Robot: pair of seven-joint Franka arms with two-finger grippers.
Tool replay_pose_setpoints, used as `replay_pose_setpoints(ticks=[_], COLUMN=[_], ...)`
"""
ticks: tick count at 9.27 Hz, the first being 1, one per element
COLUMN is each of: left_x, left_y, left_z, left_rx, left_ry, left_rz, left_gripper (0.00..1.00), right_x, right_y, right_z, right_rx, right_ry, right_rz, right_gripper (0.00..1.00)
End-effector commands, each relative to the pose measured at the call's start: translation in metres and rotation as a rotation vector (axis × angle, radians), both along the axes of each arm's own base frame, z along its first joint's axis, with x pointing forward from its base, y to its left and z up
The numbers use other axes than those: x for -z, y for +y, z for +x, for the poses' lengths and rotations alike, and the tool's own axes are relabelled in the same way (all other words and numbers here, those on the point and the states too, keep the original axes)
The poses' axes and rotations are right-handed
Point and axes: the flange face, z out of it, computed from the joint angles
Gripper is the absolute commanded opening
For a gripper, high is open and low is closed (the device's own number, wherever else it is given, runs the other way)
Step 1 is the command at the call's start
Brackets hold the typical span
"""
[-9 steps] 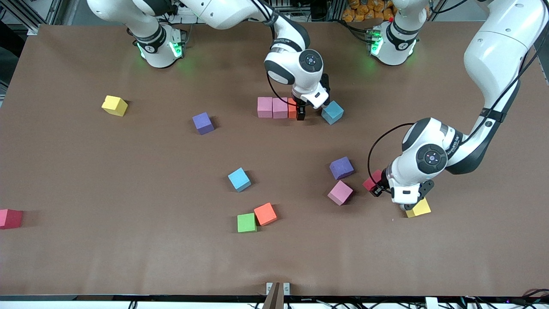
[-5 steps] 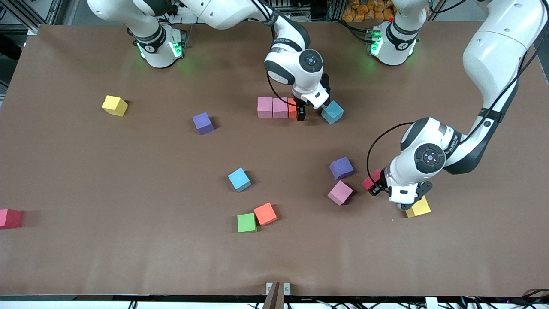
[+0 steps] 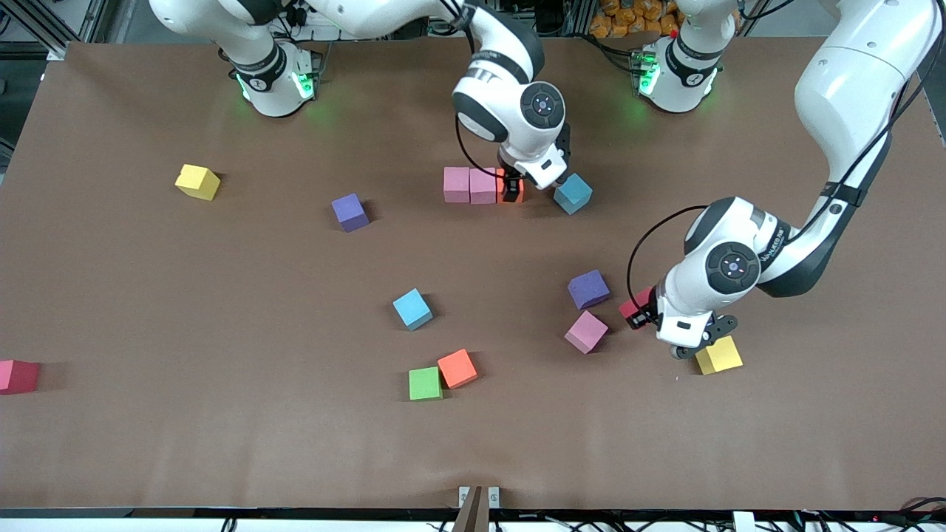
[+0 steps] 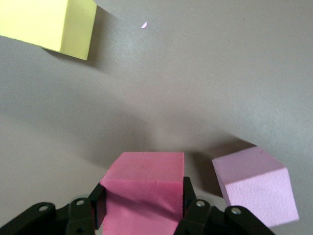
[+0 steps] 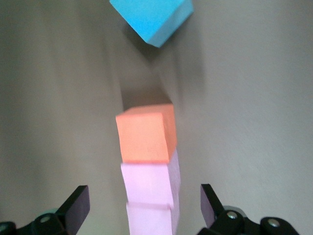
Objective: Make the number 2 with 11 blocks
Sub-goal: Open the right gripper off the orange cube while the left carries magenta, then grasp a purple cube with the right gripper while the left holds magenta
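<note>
from the front, the right gripper [image 3: 512, 189] hangs over a row of two pink blocks [image 3: 469, 185] and an orange block [image 3: 510, 188] on the counter [image 3: 222, 295], while the left gripper [image 3: 641, 310] carries a red block [image 3: 634, 307] above the counter near a yellow block [image 3: 718, 355]. the left wrist view shows its jaws clamped on that red block [image 4: 143, 188], with a pink block [image 4: 257, 186] beside it. the right wrist view shows jaws wide apart over the row, a blue block [image 5: 151, 17] just past the orange block [image 5: 145, 133].

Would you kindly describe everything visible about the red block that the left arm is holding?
The red block is a small matte cube, pinkish-red in the left wrist view, looking like foam, with plain faces. The left gripper clamps it between its jaws on two facing sides. It sits beside a pink block without touching it, toward the left arm's end of the table.
</note>
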Motion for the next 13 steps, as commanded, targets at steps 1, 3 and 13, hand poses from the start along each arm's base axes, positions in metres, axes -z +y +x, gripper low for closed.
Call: replay_pose_setpoints(ticks=[1, 3, 13], left_x=[-0.023, -0.036, 0.054], left_y=[-0.017, -0.063, -0.282], left_z=[-0.008, -0.021, -0.210], left_rx=[0.045, 0.123, 0.496], left_ry=[0.009, 0.008, 0.071], left_rz=[0.000, 0.004, 0.114], left_gripper=[0.00, 0.00, 0.00], right_x=[-0.034, -0.071, -0.015], right_y=[-0.047, -0.116, -0.348], right_z=[0.054, 0.122, 0.188], right_rx=[0.091, 0.197, 0.752], right_ry=[-0.020, -0.117, -0.004], right_rz=[-0.069, -0.116, -0.201], right_gripper=[1.00, 1.00, 1.00])
